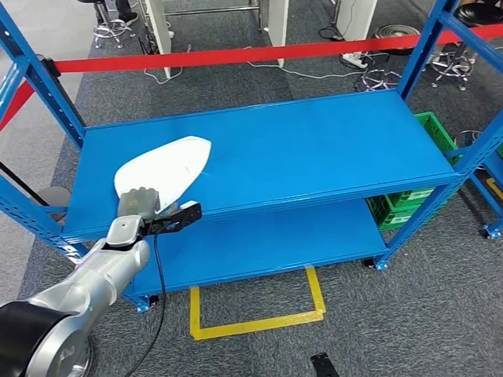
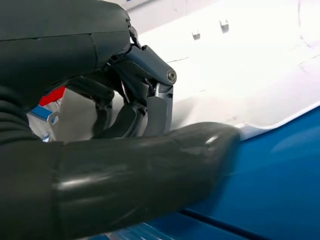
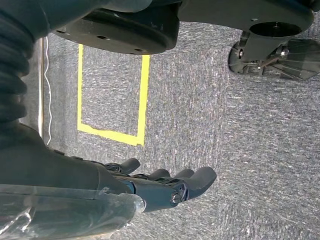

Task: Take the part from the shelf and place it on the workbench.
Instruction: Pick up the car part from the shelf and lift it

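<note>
Left hand point(image 1: 137, 206) grips near edge of flat white teardrop-shaped plastic part point(image 1: 169, 166) on blue metal shelf point(image 1: 308, 141); right hand point(image 3: 166, 185) hangs empty over grey carpet point(image 3: 234, 150), fingers apart.

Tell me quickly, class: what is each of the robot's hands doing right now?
Left hand: fingers and thumb closed on the near edge of the white part on the shelf, holding it.
Right hand: open, holding nothing, hanging over the carpet.
</note>
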Motion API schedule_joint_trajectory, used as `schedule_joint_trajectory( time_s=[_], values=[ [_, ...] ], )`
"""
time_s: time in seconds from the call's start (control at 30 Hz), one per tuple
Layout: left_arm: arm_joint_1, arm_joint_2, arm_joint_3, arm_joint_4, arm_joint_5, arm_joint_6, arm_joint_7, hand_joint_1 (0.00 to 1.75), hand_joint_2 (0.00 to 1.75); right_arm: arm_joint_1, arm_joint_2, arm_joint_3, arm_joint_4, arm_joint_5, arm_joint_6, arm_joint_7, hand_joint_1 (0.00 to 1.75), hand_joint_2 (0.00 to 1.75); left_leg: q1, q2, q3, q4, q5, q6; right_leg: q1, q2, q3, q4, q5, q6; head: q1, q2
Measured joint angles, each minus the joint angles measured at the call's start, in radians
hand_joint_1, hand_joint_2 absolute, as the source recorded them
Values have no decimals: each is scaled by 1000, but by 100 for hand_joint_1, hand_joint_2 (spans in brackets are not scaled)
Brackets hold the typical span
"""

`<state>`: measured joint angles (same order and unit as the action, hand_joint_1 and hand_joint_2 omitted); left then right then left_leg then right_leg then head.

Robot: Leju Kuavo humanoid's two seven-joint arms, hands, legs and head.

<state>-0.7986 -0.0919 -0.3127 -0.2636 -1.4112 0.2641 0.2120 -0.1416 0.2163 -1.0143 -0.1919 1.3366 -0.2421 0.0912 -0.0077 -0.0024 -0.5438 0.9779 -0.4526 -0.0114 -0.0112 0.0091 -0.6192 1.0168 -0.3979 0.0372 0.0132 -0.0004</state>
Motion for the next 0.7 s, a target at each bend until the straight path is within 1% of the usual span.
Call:
schedule_joint_trajectory(
  time_s=[0.5,0.7],
  values=[
    [1,2,4,0,-15,20,4,0,0,-5,0,0,0,11,1,0,0,175,0,0,0,0,0,0,0,0,0,-1,0,0,0,0],
    [0,0,21,0,-6,45,-16,0,0,-6,0,0,0,12,1,0,0,175,0,0,0,0,0,0,0,0,0,-1,0,0,0,0]
  ],
)
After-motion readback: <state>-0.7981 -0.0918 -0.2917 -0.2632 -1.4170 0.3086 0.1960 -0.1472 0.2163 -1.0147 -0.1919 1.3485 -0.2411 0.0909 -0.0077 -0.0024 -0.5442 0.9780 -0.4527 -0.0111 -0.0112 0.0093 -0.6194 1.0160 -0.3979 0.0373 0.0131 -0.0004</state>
